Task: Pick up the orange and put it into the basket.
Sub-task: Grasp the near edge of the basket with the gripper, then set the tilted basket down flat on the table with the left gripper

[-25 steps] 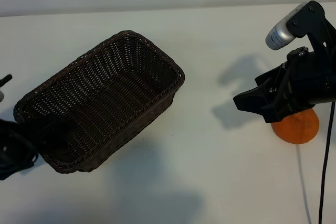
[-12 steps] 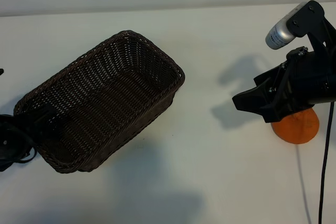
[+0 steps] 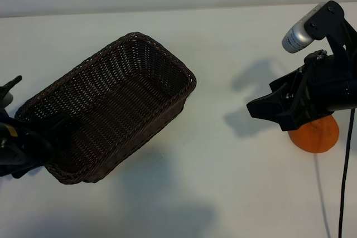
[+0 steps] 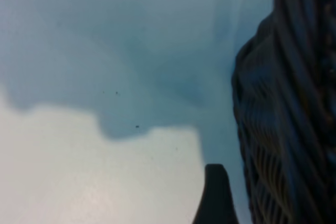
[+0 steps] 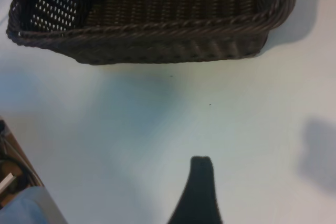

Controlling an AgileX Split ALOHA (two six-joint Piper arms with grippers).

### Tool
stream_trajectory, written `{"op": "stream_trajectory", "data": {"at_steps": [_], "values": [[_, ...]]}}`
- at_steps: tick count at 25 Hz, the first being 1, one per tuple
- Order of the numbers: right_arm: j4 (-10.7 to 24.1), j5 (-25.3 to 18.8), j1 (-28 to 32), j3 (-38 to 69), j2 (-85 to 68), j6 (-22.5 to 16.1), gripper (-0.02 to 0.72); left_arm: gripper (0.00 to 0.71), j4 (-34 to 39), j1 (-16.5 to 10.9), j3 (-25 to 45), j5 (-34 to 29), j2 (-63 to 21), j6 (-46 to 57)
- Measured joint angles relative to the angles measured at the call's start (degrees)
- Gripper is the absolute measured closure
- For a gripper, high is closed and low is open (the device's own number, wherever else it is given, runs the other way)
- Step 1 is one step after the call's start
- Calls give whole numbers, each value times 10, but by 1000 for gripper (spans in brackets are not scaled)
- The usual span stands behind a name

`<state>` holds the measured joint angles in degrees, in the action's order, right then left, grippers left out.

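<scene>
The orange (image 3: 318,136) lies on the white table at the right, its upper part hidden behind my right gripper (image 3: 262,103). That gripper hangs open just left of and above the orange, holding nothing. In the right wrist view one dark finger (image 5: 201,187) shows over bare table, with the basket (image 5: 157,30) farther off. The dark-brown wicker basket (image 3: 167,65) stands slanted at centre left with nothing in it. My left gripper (image 3: 19,146) is low at the basket's left end and open. One of its fingers (image 4: 215,195) stands beside the woven wall (image 4: 289,129).
A silver camera barrel (image 3: 297,36) sticks out above the right arm. A black cable (image 3: 346,182) hangs down at the right edge. Bare white table (image 3: 223,182) stretches between the basket and the orange.
The left arm has shifted slightly at the basket's left end, and a dark tip shows at the left edge again. The basket, orange and right arm have not moved.
</scene>
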<state>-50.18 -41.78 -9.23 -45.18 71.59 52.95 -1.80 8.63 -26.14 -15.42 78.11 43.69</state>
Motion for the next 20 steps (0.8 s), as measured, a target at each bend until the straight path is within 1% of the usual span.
{"op": "stream_trajectory", "data": {"at_steps": [2, 5, 8, 10, 11, 20], "values": [[0, 0, 0, 0, 0, 1, 109, 171, 0, 0, 0, 5, 7, 0], [0, 0, 0, 0, 0, 1, 109, 261, 0, 0, 0, 12, 17, -1], [0, 0, 0, 0, 0, 1, 109, 420, 0, 0, 4, 26, 28, -2], [0, 0, 0, 0, 0, 1, 109, 539, -9, 0, 6, 38, 28, 2], [0, 0, 0, 0, 0, 1, 109, 554, -8, 0, 6, 45, 28, -5], [0, 0, 0, 0, 0, 0, 109, 554, -10, 1, 6, 52, 24, -18]]}}
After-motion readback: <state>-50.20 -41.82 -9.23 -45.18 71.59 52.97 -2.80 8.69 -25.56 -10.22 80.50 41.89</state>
